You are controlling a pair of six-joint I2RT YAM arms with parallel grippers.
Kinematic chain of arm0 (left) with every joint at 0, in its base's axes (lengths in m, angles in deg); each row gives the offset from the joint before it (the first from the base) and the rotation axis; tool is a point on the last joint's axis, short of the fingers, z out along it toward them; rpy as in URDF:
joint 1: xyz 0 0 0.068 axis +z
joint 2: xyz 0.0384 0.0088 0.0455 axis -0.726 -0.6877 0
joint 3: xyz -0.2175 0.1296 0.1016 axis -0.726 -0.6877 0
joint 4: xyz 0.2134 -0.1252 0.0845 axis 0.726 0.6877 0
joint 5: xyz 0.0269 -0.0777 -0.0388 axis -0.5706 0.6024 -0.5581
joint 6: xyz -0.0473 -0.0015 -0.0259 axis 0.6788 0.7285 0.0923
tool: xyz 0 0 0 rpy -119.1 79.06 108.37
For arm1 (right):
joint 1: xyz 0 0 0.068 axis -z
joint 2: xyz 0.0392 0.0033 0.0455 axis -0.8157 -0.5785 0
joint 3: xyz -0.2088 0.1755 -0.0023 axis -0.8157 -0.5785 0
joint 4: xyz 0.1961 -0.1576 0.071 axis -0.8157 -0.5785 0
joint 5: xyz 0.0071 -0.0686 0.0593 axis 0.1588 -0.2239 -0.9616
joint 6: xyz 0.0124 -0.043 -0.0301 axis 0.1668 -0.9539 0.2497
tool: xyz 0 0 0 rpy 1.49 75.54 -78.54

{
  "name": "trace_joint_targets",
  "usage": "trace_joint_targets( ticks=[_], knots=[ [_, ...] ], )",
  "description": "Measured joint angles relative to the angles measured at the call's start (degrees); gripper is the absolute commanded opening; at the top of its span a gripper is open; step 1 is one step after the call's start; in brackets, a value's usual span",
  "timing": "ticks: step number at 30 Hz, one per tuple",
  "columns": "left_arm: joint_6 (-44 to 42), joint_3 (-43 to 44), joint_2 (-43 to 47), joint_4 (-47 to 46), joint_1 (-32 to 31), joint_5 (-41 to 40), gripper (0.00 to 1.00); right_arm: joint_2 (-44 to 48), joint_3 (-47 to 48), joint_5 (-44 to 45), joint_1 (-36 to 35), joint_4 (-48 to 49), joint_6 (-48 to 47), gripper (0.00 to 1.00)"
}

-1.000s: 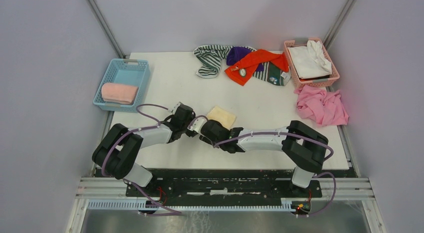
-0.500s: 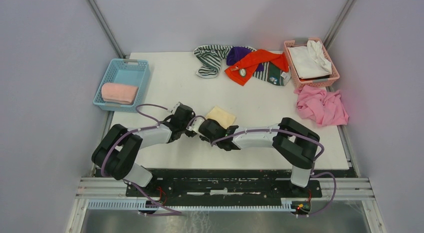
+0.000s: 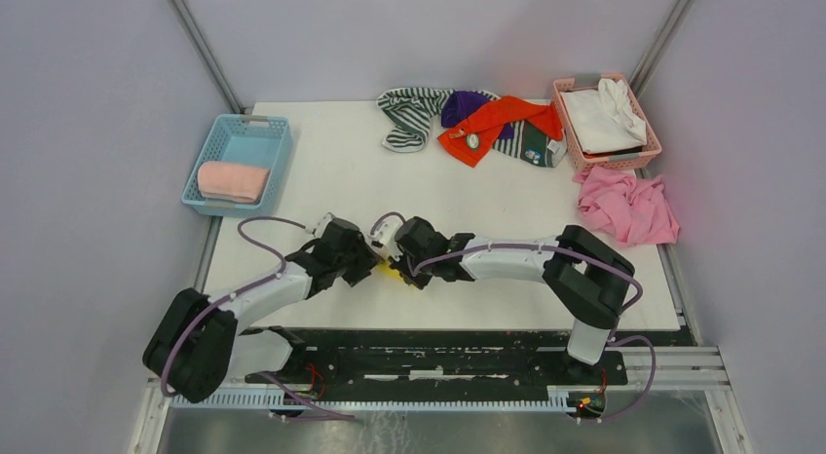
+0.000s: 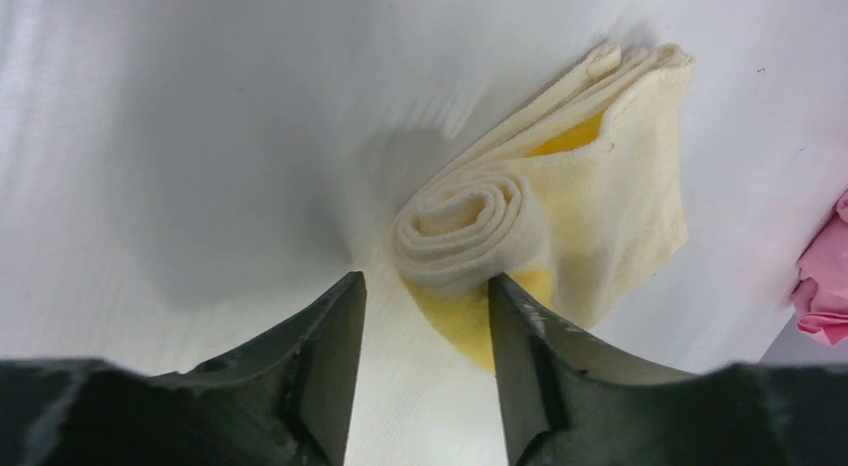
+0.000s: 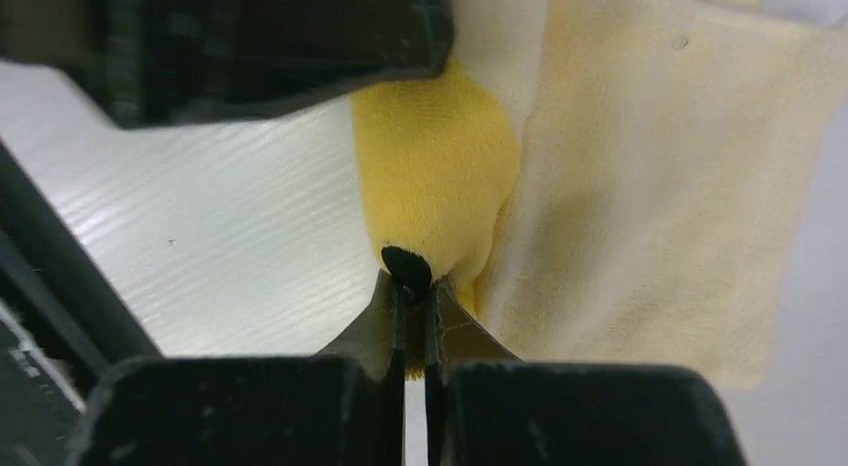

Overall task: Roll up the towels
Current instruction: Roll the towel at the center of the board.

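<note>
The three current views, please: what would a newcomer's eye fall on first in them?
At the table's near edge lies a pale yellow towel, one end wound into a spiral before the open left gripper, while the right gripper pinches its brighter yellow edge. A colourful heap of unrolled towels lies at the far edge, and a pink towel sits in the blue basket at left.

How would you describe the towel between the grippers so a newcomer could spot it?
On the white table, look near the front edge, where the left gripper and right gripper meet. The pale yellow towel lies there, partly rolled into a spiral: the only yellow cloth.
</note>
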Motion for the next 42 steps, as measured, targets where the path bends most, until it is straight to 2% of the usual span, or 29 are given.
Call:
trace_joint_targets(
  ticks=[4,6,13,17,22,31,36,42],
  knots=[
    [-0.02,-1.88,7.65,4.44,0.98,-1.64,0.71,0.02,-0.26,-12.46,5.31,1.14,8.11,0.0],
    [-0.02,-2.54,11.32,5.88,1.42,-2.25,0.74,0.0,-1.73,-19.26,8.96,3.93,13.22,0.0],
    [-0.02,-6.34,19.12,5.38,1.95,-1.16,0.76,-5.75,-6.21,-40.02,19.26,16.85,31.8,0.01],
    [-0.02,-8.59,19.34,2.1,2.21,0.94,0.76,-9.18,-7.85,-47.04,21.94,23.8,39.87,0.0],
    [-0.04,-8.87,14.69,-4.63,3.37,4.72,0.76,-11.76,-7.96,-51.41,23.96,26.45,45.09,0.0],
    [-0.04,-7.21,1.25,-15.39,4.83,10.21,0.69,-14.16,-8.09,-54.9,25.46,28.44,48.28,0.02],
    [-0.02,-5.66,-4.33,-20.41,4.83,12.41,0.63,-14.19,-7.65,-54.9,25.66,26.73,47.54,0.14],
    [0.79,-5.31,-7.82,-23.74,4.83,13.51,0.53,-10.47,-7.02,-51.06,25.57,19.28,42.66,0.3]
  ],
)
